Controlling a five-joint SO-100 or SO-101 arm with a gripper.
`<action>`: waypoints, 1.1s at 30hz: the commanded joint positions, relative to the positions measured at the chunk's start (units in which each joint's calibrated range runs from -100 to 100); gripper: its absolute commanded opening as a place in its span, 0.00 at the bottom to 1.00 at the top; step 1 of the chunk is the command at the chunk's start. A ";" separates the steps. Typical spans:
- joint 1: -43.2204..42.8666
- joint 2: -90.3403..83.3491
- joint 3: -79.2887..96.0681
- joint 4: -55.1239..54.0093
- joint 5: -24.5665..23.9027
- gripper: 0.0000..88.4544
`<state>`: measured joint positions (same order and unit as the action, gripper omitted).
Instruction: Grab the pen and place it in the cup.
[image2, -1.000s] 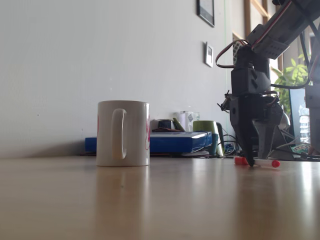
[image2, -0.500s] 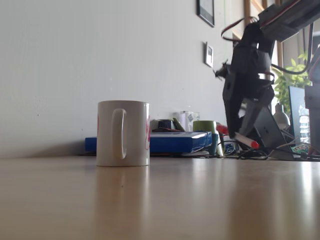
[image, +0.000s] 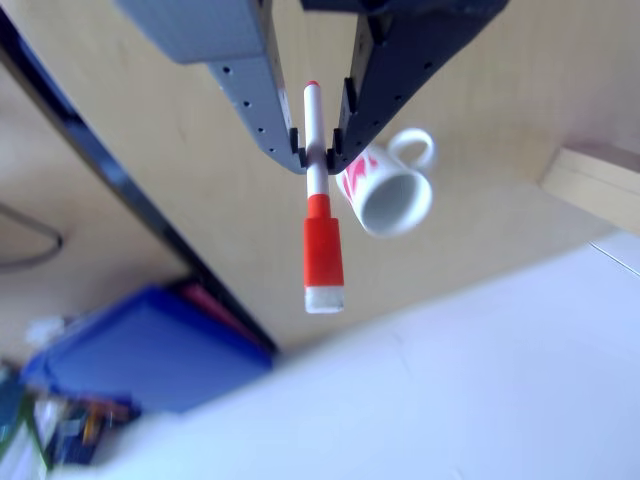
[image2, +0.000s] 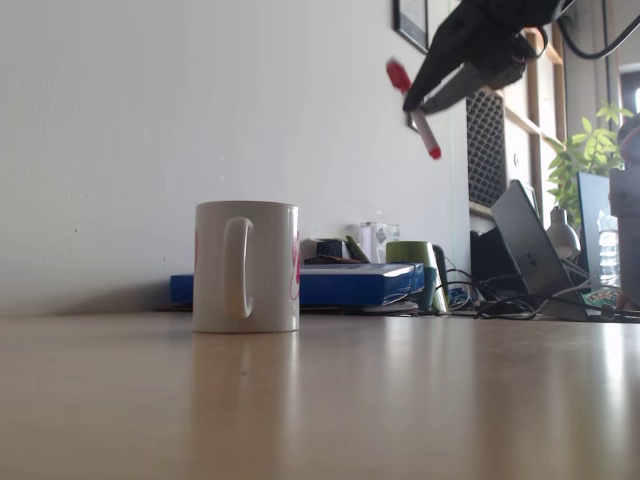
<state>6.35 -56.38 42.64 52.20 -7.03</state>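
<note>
My gripper (image: 318, 150) is shut on the pen (image: 320, 235), a slim white marker whose red cap with a white tip hangs below the fingertips (image: 280, 130). In the fixed view the gripper (image2: 418, 100) holds the pen (image2: 412, 105) tilted, high in the air, up and to the right of the cup (image2: 247, 266). The cup is a white mug with a looped handle, standing upright on the wooden table. In the other view the cup (image: 392, 190) lies just right of the pen, its pink design showing.
A blue box (image2: 340, 283) lies behind the cup by the wall, with a green pot (image2: 412, 255), cables and a laptop (image2: 530, 250) further right. The wooden table (image2: 320, 400) stretches wide in front. A plant (image2: 590, 150) stands at far right.
The gripper has lifted the pen from the tabletop at right to high in the air and moved it left toward the cup. The cup has not moved.
</note>
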 joint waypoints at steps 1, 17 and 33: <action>-1.80 -1.71 -2.49 -6.05 0.20 0.01; -7.39 0.11 24.76 -53.11 0.20 0.01; -11.65 25.92 12.90 -65.58 -0.22 0.01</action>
<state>-4.28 -33.73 61.44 -12.12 -7.03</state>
